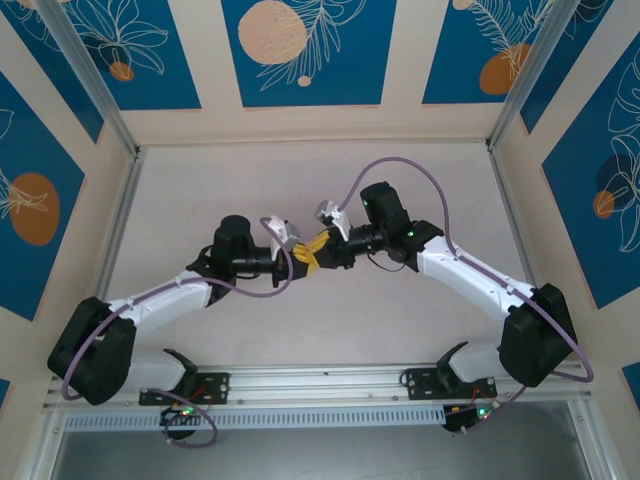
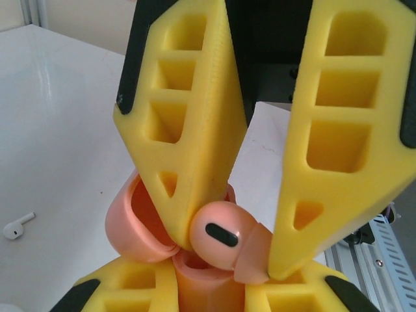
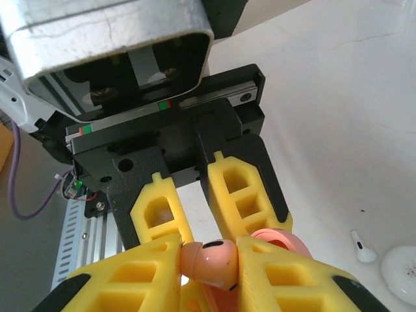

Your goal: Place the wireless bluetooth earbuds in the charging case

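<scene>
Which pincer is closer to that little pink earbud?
Right. The right pincer grips the pink earbud between its fingertips; the left pincer holds the open pink case right beside it.

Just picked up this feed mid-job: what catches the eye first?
Mid-table, the right gripper pinches a pink earbud right at the open salmon-pink case, which the left gripper holds. A white earbud lies loose on the table nearby.

One pink earbud (image 2: 224, 234), one white earbud (image 2: 17, 225), one case (image 2: 130, 224), one disc (image 3: 402, 276).
</scene>
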Controlling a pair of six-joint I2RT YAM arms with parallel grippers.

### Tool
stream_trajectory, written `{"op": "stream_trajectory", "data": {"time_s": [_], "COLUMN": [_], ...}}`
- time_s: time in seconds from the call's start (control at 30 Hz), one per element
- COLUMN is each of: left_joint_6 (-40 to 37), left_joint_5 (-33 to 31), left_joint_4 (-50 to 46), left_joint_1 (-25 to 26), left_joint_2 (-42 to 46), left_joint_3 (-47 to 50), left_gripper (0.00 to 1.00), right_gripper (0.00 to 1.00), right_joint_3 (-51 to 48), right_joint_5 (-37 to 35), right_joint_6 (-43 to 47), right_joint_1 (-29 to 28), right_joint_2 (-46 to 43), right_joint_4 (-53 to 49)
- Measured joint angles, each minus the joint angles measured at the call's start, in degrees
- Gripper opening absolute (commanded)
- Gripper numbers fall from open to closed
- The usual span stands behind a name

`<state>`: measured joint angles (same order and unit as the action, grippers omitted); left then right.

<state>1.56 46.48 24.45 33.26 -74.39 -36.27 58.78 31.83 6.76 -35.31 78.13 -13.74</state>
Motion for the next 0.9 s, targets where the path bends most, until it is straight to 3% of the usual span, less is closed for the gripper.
{"op": "stream_trajectory", "data": {"time_s": [0.27,0.43,0.77,0.9], "left_joint_6": [-0.3,-2.1,-7.3,-8.4], "left_joint_5": [-1.3,-5.4,-12.9,-15.1], "left_joint_4": [-1.7,-3.1,-2.8,-2.8], "left_joint_1": [0.0,0.0,1.3,1.4], "left_joint_2": [1.1,3.3,6.8,6.8], "left_joint_3": [0.0,0.5,2.1,2.5], "left_gripper": [0.17,0.16,0.16,0.16], "right_gripper": [0.44,0.57,0.6,0.54], "right_joint_3": [1.1,1.1,1.1,1.1], "right_joint_5": [0.9,-0.4,-3.2,-5.2], "right_joint_6": [0.7,-2.1,-10.4,-14.1], "right_joint_1": [-0.2,-0.3,0.5,0.6], "right_joint_2": [0.5,0.0,-4.0,-5.2], "right_joint_4": [-2.2,-1.3,1.6,2.1]}}
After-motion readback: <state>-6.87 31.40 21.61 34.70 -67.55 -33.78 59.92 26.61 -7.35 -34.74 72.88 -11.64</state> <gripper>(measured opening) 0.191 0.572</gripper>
